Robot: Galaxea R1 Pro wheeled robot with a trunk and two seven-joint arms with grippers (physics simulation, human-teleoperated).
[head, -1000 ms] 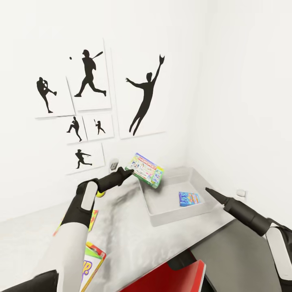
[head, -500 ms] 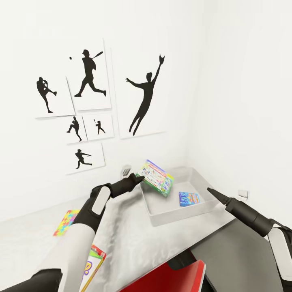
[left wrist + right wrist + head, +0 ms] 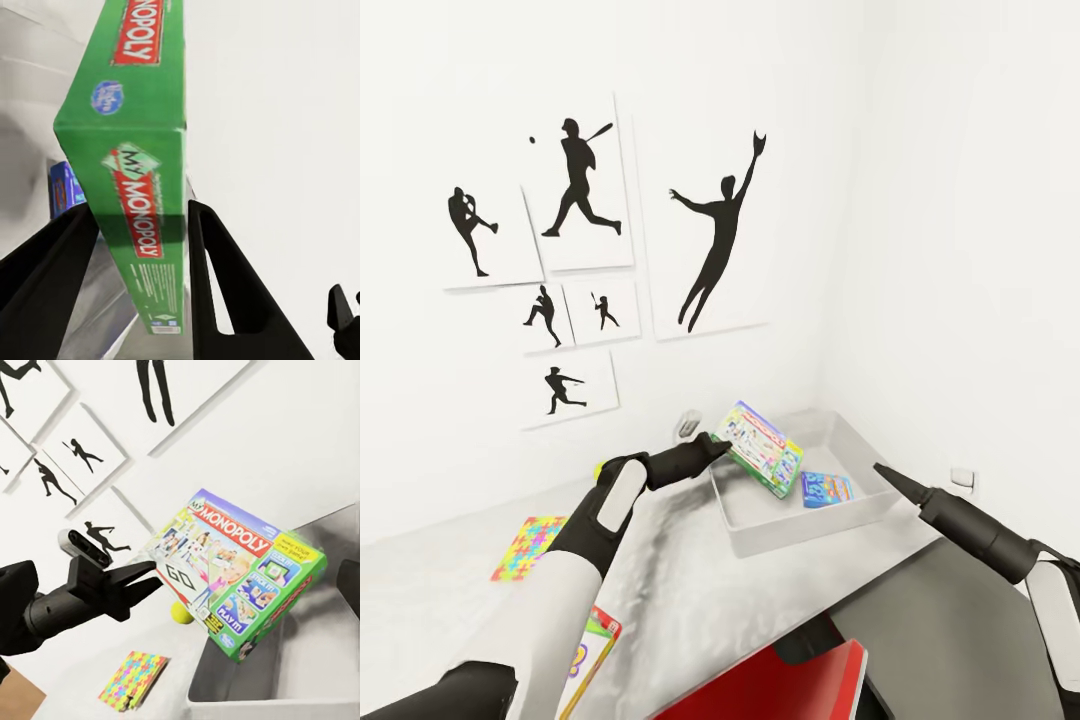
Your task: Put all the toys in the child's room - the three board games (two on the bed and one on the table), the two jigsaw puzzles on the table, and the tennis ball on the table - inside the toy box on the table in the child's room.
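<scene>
While the left tool [image 3: 712, 447] stays clamped on the Monopoly box [image 3: 762, 448], held tilted over the toy box [image 3: 760, 535], lowering it flat beside the blue game [image 3: 827, 489] seems wise. The right tool [image 3: 879, 468] hovers nearby, its state unclear.

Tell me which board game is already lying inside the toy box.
The small blue board game, flat on the toy box floor. The green Monopoly box is held tilted over the rim by the left end effector; a third lies on the table.
</scene>
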